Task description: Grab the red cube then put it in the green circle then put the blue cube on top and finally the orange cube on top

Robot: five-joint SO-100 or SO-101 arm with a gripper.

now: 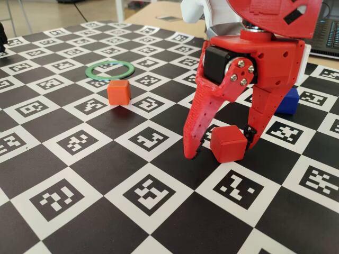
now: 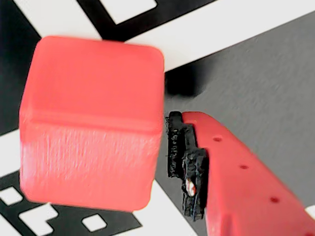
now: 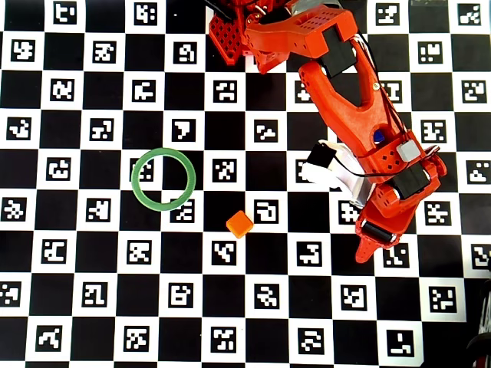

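1. Gripper (image 1: 221,149) reaches down to the checkered marker board (image 1: 106,174), jaws spread wide around the red cube (image 1: 229,144); in the wrist view one finger pad (image 2: 183,162) sits just beside the cube, contact unclear.
2. Orange cube (image 1: 118,92) lies well left of the gripper in the fixed view, near the green circle (image 1: 110,69) beyond it.
3. Blue cube (image 1: 288,101) sits behind the gripper, partly hidden.

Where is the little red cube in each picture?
Fixed view: the small matte deep-red plastic cube sits low right, between the open red pincer fingers.
Wrist view: it fills the left side.
Overhead view: not visible; the arm covers it.
Shared landmark: the black-and-white checkered marker board.
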